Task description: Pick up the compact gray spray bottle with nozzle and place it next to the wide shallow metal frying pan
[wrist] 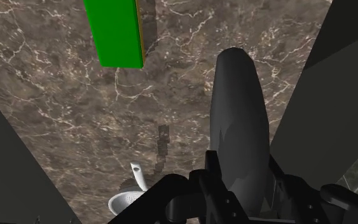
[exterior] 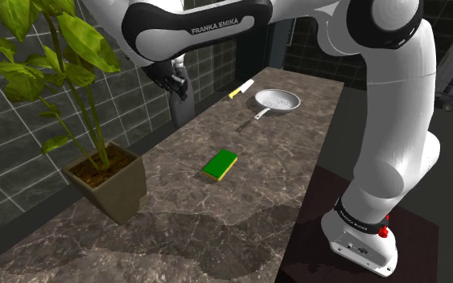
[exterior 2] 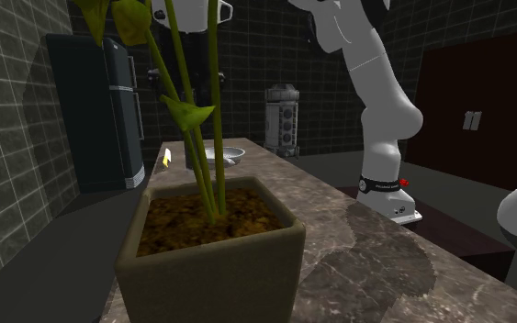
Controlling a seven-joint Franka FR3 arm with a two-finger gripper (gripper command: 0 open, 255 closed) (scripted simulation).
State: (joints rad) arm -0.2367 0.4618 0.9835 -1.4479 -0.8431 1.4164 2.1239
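Note:
A dark gray spray bottle point(wrist: 238, 121) stands out from between my black fingers, and my gripper point(wrist: 238, 191) is shut on its upper part. In the shoulder view the gripper point(exterior: 173, 80) hangs above the counter's wall side with the dark bottle point(exterior: 182, 87) in it, clear of the surface. The shallow metal frying pan point(exterior: 278, 100) lies at the counter's far end, its handle pointing toward the middle. It also appears past the bottle in the wrist view as a pale pan point(wrist: 124, 202), and behind the plant stems in the second exterior view, pan point(exterior 2: 226, 153).
A green sponge point(exterior: 220, 164) point(wrist: 115, 32) lies mid-counter. A yellow-handled knife point(exterior: 240, 88) point(exterior 2: 167, 158) rests near the pan by the wall. A potted plant point(exterior: 108, 183) point(exterior 2: 215, 240) stands at the near end. The marble counter point(exterior: 297, 153) drops off toward the stand.

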